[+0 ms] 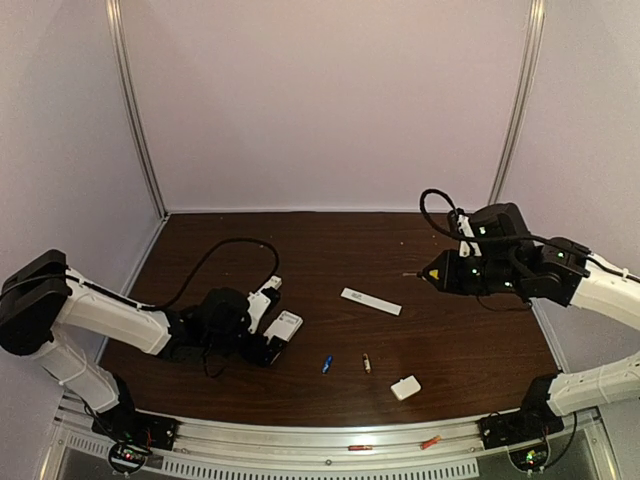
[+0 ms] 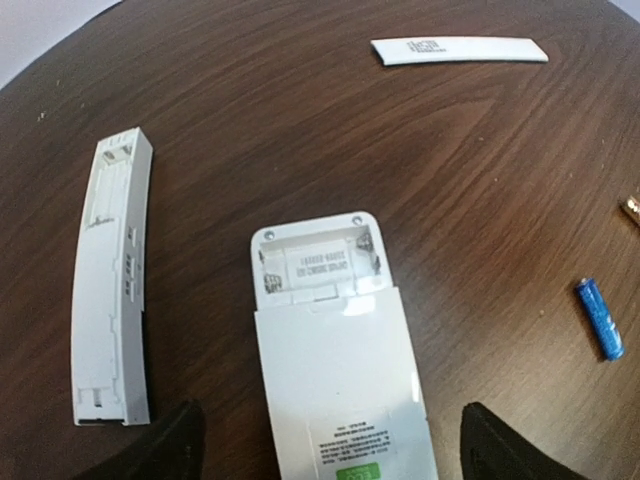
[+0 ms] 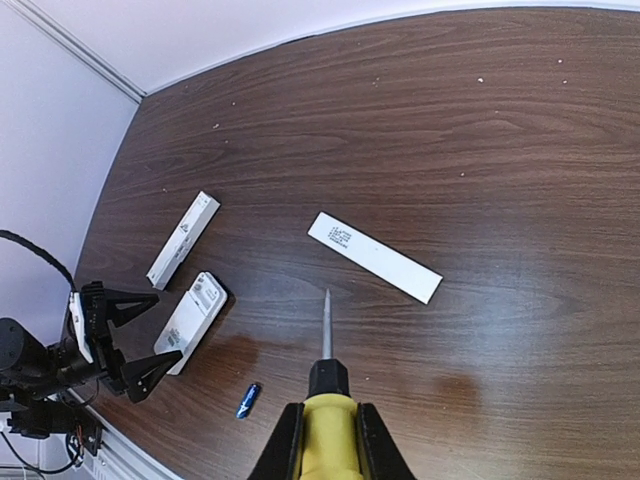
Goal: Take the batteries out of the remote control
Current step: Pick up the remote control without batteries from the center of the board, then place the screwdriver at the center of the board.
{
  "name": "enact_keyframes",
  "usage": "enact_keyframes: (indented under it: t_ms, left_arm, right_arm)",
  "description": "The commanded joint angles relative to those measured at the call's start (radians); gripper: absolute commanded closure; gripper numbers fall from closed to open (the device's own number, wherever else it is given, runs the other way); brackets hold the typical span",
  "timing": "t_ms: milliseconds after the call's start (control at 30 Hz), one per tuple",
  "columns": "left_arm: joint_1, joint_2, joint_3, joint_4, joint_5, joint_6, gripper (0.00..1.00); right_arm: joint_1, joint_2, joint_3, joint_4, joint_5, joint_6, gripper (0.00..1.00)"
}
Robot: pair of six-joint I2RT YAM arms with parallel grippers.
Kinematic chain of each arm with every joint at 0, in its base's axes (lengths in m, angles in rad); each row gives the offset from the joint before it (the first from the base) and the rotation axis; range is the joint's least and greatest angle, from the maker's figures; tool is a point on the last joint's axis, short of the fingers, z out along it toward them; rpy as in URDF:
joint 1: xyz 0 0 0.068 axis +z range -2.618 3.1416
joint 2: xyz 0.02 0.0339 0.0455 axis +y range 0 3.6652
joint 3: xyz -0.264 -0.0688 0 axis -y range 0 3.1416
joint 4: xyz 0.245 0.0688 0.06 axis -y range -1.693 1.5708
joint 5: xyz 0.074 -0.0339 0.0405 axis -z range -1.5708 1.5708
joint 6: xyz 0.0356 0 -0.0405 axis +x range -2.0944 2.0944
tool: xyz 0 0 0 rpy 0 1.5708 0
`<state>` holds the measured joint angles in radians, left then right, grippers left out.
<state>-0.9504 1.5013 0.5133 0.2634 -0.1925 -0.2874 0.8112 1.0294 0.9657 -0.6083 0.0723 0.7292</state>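
The white remote control (image 2: 340, 380) lies back-up on the table, its end battery bay (image 2: 318, 262) uncovered and holding nothing. My left gripper (image 2: 335, 450) is open, one black fingertip on each side of the remote and neither touching it; the top view shows the gripper (image 1: 272, 335) low over the remote (image 1: 285, 322). A blue battery (image 2: 600, 318) (image 1: 327, 364) and a gold battery (image 1: 367, 363) lie loose to the right. My right gripper (image 3: 328, 435) is shut on the yellow-handled screwdriver (image 3: 327, 400), held above the table with its tip pointing left (image 1: 407, 273).
A long narrow white casing (image 2: 110, 280) lies left of the remote. A long flat white strip (image 1: 371, 301) rests mid-table. A small white rectangular cover (image 1: 405, 387) sits near the front edge. The left arm's black cable (image 1: 215, 255) loops over the table behind it.
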Motion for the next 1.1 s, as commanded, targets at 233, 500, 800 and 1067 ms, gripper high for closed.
enact_keyframes:
  t_ms: [233,500,800,1067]
  left_arm:
    - [-0.006,-0.185,0.0,-0.064,-0.035,-0.01,0.03]
    - [-0.006,-0.345,0.014,-0.204,-0.09,0.008,0.03]
    - [-0.006,-0.486,0.024,-0.377,-0.134,0.012,0.03]
    - [-0.006,-0.556,0.024,-0.453,-0.156,0.007,0.03]
  right_arm:
    - [-0.006,0.127,-0.098,0.273,-0.331,-0.052,1.0]
    - [-0.006,0.351,-0.048,0.435,-0.49,-0.051,0.99]
    - [-0.015,0.599,0.05,0.502,-0.565,-0.041,0.9]
    - [-0.044,0.671,0.031,0.517,-0.585,-0.043,0.79]
